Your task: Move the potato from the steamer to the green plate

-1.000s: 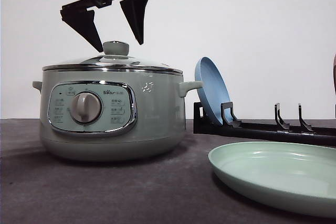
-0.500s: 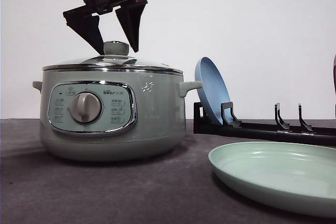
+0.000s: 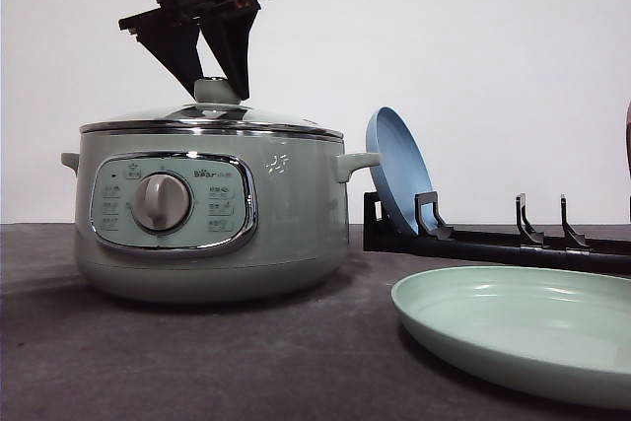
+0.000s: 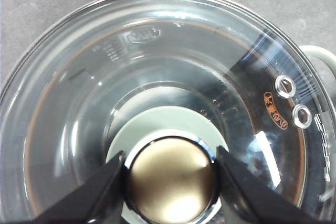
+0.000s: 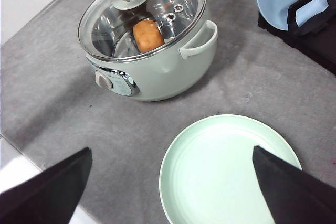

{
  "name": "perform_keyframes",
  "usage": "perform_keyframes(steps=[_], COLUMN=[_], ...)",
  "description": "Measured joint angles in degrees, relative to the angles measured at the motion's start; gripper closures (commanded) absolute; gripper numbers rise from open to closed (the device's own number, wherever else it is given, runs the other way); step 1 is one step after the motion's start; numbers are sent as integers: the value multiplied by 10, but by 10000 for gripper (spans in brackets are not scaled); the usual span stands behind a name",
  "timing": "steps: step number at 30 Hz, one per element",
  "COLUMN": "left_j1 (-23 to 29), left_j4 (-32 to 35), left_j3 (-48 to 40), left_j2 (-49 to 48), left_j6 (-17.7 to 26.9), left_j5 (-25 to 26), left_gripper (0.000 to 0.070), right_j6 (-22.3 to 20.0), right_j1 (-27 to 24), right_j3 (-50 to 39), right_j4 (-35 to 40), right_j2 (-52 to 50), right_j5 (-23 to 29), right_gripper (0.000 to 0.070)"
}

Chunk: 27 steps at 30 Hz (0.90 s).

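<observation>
- We see the steamer (image 3: 210, 209) on the grey tabletop (image 3: 197, 362), its glass lid (image 5: 142, 11) on.
- Our left gripper (image 3: 212, 71) sits over the lid's knob (image 4: 172, 179), one finger (image 4: 102, 190) on either side; in the left wrist view both tips meet the knob's chrome rim, so the gripper is clamped on the knob.
- The potato (image 5: 147, 35) lies inside the steamer, seen through the lid in the right wrist view.
- The green plate (image 5: 231, 171) lies flat on the tabletop near the steamer, on its right in the front view.
- Our right gripper (image 5: 170, 182) hangs high above the plate with its fingers wide apart, holding nothing.
- A blue plate (image 3: 397, 170) stands on edge in a black rack (image 3: 493, 239) behind the green one.
</observation>
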Motion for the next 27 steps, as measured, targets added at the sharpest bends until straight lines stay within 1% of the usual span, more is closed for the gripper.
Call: perform_keyframes(steps=[5,8,11,14,20,23,27], left_j1=[0,0,0,0,0,0,0], left_j4=[-3,-23,-50,-81,-123,-140,-143], left_j3=[3,22,53,102,197,220,225], left_j2=[0,7,13,14,14,14,12], left_j6=[1,1,0,0,0,0,-1], left_j5=[0,0,0,0,0,0,0], left_gripper=[700,700,700,700,700,700,700], right_j6=[0,0,0,1,6,7,9], right_j1=[0,0,0,0,0,0,0], right_j3=[0,0,0,0,0,0,0], right_j4=[0,0,0,0,0,0,0], right_j2=[0,0,0,0,0,0,0], right_j5=[0,0,0,0,0,0,1], right_gripper=[81,81,81,81,81,81,81])
